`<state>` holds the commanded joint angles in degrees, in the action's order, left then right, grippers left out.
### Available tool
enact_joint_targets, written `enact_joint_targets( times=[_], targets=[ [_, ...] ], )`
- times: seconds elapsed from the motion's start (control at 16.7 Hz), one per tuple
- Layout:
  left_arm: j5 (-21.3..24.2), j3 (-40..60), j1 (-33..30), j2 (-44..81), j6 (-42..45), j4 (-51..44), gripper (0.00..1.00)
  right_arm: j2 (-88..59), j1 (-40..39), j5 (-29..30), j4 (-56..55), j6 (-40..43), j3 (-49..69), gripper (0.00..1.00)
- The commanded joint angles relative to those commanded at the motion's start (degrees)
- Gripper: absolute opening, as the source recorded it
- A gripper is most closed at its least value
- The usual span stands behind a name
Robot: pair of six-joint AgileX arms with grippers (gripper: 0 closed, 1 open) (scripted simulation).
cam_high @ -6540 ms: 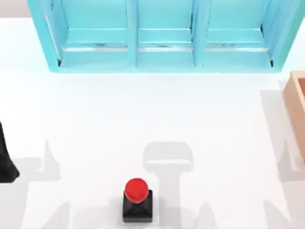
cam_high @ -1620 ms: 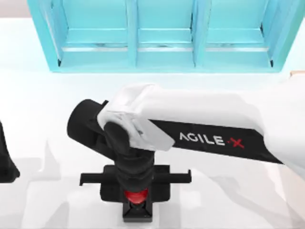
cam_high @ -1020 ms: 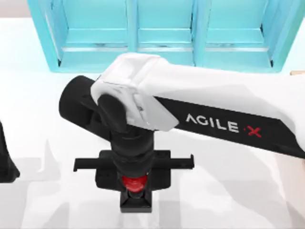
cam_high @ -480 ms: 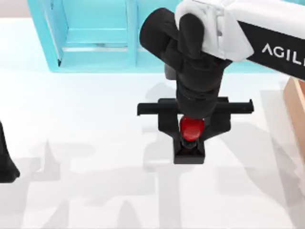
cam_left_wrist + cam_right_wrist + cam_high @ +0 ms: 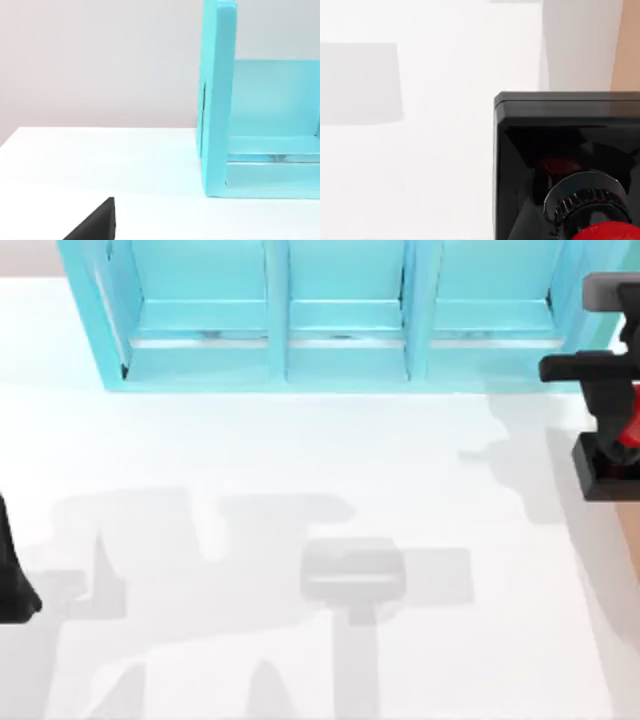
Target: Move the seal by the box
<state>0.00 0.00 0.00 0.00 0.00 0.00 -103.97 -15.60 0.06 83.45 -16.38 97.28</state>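
White table (image 5: 300,470) spreads below while my right gripper (image 5: 620,435) stays clamped on the seal (image 5: 612,475) at its right edge.

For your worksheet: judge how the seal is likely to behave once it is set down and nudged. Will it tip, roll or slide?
The seal has a flat, square black base, so it probably stands steady and slides instead of rolling. Its rounded red knob sits on top, so a push up there may tip it. The knob's glossy look suggests it could be slippery. The right gripper carries it near the box.
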Motion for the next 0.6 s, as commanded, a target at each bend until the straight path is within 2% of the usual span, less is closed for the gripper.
enact_joint_targets(
  times=[0.42,0.6],
  targets=[
    [0.0,0.0,0.0,0.0,0.0,0.0,1.0,0.8,1.5,0.0,0.3,1.6,-0.2,0.0],
    [0.0,0.0,0.0,0.0,0.0,0.0,1.0,1.0,1.5,0.0,-3.6,1.6,-4.2,0.0]
  ],
)
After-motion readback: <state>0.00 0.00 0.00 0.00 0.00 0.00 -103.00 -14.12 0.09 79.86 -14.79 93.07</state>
